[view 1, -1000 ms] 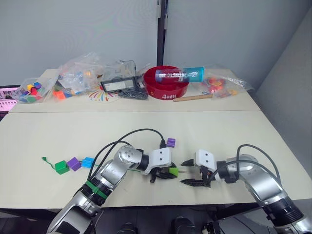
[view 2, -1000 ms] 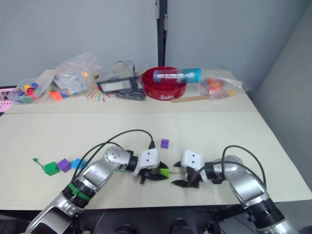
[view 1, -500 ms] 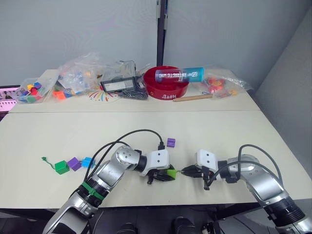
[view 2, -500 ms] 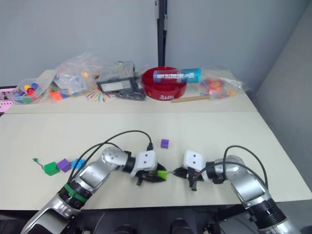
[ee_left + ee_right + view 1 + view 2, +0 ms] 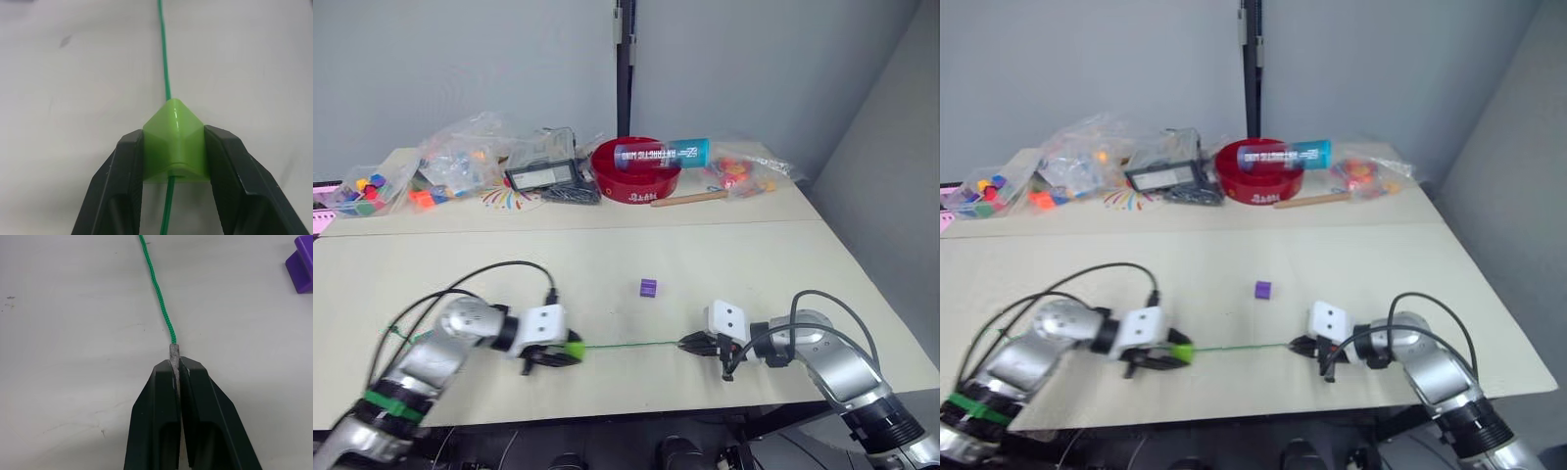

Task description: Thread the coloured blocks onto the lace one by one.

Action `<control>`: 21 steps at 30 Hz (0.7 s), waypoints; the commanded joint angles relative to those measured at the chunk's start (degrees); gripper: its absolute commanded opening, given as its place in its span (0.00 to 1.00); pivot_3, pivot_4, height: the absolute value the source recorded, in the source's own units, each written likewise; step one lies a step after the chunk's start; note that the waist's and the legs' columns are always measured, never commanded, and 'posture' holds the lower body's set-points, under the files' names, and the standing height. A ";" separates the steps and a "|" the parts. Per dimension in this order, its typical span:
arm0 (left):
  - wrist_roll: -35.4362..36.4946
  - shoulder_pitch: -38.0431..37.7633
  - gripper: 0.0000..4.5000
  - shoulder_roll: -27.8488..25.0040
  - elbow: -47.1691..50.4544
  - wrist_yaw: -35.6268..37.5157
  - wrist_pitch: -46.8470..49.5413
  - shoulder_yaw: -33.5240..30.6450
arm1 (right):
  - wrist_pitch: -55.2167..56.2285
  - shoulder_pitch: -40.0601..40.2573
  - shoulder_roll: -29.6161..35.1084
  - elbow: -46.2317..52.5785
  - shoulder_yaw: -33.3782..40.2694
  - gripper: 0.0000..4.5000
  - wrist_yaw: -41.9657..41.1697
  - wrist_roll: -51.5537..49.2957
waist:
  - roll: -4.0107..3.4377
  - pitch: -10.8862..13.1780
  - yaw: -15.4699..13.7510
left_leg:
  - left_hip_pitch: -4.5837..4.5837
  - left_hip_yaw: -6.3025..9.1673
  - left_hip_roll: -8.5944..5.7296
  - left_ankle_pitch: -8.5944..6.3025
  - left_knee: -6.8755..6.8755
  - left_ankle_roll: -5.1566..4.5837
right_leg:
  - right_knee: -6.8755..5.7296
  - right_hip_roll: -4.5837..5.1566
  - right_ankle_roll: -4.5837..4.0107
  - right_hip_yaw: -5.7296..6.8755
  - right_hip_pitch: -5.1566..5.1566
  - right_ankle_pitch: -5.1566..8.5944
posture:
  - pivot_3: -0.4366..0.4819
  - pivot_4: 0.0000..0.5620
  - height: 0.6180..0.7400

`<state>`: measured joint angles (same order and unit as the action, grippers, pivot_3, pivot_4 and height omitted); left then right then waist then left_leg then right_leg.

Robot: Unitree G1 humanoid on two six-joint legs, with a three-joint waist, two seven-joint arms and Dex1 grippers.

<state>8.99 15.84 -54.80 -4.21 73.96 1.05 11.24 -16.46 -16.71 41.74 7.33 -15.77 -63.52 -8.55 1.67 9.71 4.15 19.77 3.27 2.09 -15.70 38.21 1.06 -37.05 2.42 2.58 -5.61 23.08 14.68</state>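
The lime green block (image 5: 174,142) was pinched by the left claw (image 5: 174,161), the lace (image 5: 631,345) tip by the right claw (image 5: 178,369); a purple block (image 5: 648,287) lay apart, toward the desk (image 5: 754,264) middle.

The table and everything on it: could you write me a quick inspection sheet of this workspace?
Surface: pale beige table, a seam across it.
Job's things: thin green lace stretched straight between the grippers; lime green plastic cube threaded on it; small purple plastic cube lying loose, apart from the lace.
Clutter: far side holds clear bags of bright toy pieces, a red round bowl with a blue tube across it, a wooden stick.
Grippers: left gripper shut on the lime cube; right gripper shut on the lace's pale tip.
Cables: black cables loop over both arms.
Surroundings: grey wall.
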 commanded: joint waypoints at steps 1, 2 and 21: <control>-3.49 -3.25 0.30 -5.19 -11.75 2.72 -5.57 -1.57 | -0.83 0.59 0.73 1.16 -0.86 0.00 -0.98 0.61 | -0.10 -0.06 0.00 | -0.06 -0.01 0.02 0.00 -0.06 0.00 | -0.03 -0.02 -0.04 0.00 0.01 0.02 | 0.48 0.27 1.00; -3.65 -3.45 0.30 -6.04 -14.01 3.30 -7.34 -2.10 | -0.97 0.54 0.69 1.39 -0.90 0.00 -1.09 0.56 | -0.17 -0.10 0.01 | -0.09 -0.01 0.02 0.00 -0.10 0.00 | -0.04 -0.03 -0.06 0.00 0.01 0.03 | 0.48 0.27 1.00; 8.18 0.31 0.90 -5.74 -4.54 8.17 1.39 -10.59 | -3.08 -3.05 -1.54 2.59 -3.23 0.00 -1.73 1.34 | -0.04 -0.12 -0.43 | 0.39 0.01 0.07 0.02 -0.30 0.03 | -0.07 -0.07 -0.33 0.03 0.51 -0.01 | 0.48 0.27 1.00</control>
<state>14.28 14.43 -58.86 -13.58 81.50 -1.51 2.62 -18.93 -19.56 40.36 8.65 -18.24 -65.06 -7.50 1.63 9.59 3.72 20.25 3.28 2.16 -15.68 37.91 1.09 -37.13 2.36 2.10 -5.58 23.69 14.58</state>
